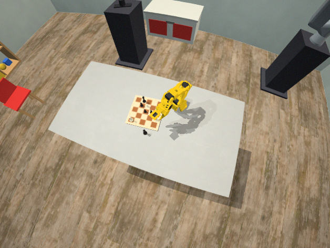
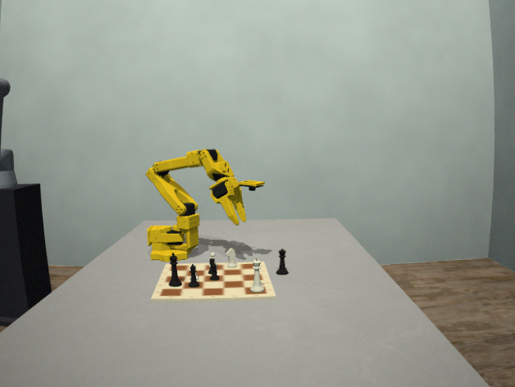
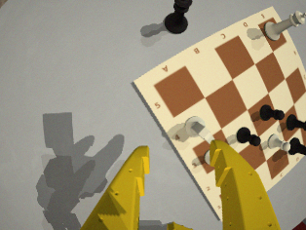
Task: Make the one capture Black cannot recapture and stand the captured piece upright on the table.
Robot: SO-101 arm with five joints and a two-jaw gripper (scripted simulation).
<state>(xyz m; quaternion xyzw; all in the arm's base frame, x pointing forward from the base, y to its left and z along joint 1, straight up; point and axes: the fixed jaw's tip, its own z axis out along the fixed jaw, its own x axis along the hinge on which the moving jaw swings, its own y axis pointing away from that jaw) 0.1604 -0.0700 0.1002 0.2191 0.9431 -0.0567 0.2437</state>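
hovering my gripper [image 2: 238,216] well above the board's arm-side edge, jaws only slightly apart with nothing between them. wrist view shows both yellow fingers framing bare grey table [image 2: 333,291] and the board's corner.

chessboard [image 2: 161,293] lies flat on the table just in front of the arm's base [image 2: 154,254]. captured black piece [image 2: 282,261] stands upright on the table, off the board, just beside its right edge as the exterior view sees it; in the wrist view it's at [image 3: 177,14], apart from the board's lettered edge.

on the board: white knight [image 2: 230,257] upright at the arm-side edge, directly under my gripper's line; in the wrist view it's at [image 3: 193,128], near the fingertips. tall white piece [image 2: 257,275] upright at the near right corner. tall black piece [image 2: 175,270] on the left, a smaller black pawn [image 2: 193,275] just beside it, another black piece [image 2: 213,269] mid-board with a small white pawn [image 2: 212,255] just behind it, partly hidden. can't read exact squares from here.

around: two black pillars [image 1: 127,31], [image 1: 293,63] on the wooden floor [image 1: 80,213] behind the table, a white cabinet [image 1: 173,13] with red doors, a red chair [image 1: 13,95] at left. none of them near the arm. arm's shadow falls on the table beside the board.
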